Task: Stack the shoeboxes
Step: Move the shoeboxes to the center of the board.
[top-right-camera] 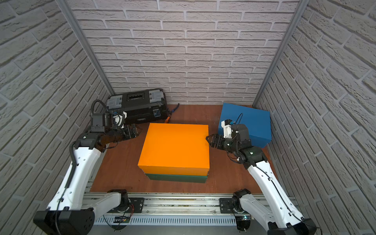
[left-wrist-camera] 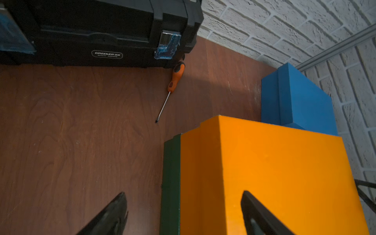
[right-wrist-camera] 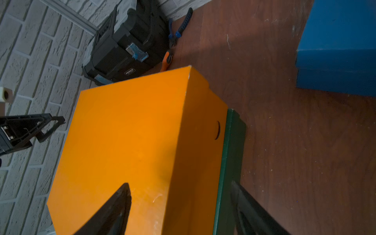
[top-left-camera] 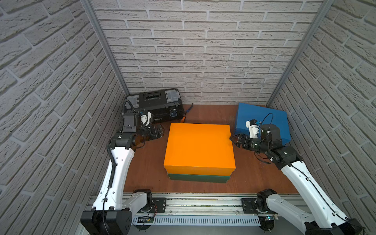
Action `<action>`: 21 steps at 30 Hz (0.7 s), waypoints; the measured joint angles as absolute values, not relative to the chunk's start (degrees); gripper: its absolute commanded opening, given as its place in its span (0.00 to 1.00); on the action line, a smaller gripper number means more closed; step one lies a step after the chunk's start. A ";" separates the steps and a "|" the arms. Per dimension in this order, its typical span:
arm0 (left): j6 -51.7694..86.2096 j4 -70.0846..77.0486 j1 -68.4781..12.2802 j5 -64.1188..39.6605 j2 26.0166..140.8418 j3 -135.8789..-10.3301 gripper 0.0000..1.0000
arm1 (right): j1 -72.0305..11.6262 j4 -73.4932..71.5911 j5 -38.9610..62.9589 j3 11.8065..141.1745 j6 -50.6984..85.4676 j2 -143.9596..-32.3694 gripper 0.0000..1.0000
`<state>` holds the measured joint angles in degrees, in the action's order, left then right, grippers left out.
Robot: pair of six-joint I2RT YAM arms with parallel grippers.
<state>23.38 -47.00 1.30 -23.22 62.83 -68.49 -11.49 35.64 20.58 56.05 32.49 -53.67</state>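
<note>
The orange shoebox [top-left-camera: 199, 146] sits squarely on the green shoebox [top-left-camera: 199, 177]. The left claw [top-left-camera: 161, 132] and right claw [top-left-camera: 234, 141] flank the orange one, both released and empty. The blue shoebox [top-left-camera: 248, 114] lies beyond the orange one's far right corner. Press it evenly at both ends and lift it level.

The orange box [top-left-camera: 199, 146], green box [top-left-camera: 199, 178] and blue box [top-left-camera: 248, 112] look like smooth, matt card. The counter [top-left-camera: 146, 166] is reddish-brown wood grain, faintly scuffed. The toolbox [top-left-camera: 158, 109] is matt black plastic, and its latch [left-wrist-camera: 165, 37] is shiny metal under blue film. The screwdriver [left-wrist-camera: 176, 77] has a bright metal shaft. The walls [top-left-camera: 203, 50] are rough and brick-textured, and the rail [top-left-camera: 203, 201] is bare metal.
</note>
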 measured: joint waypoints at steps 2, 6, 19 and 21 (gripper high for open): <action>24.21 -46.13 3.97 -25.45 63.20 -66.28 0.70 | -9.58 35.14 21.41 56.05 32.86 -53.91 0.49; 25.89 -44.56 6.44 -27.70 65.25 -62.30 0.53 | -6.09 33.65 23.57 55.83 33.93 -55.00 0.13; 29.08 -37.52 6.90 -31.77 76.99 -51.44 0.11 | -0.86 27.07 30.55 44.38 35.73 -69.36 0.03; 29.89 -36.69 6.24 -32.03 78.06 -50.48 0.08 | -0.86 25.65 31.42 42.13 36.21 -70.30 0.03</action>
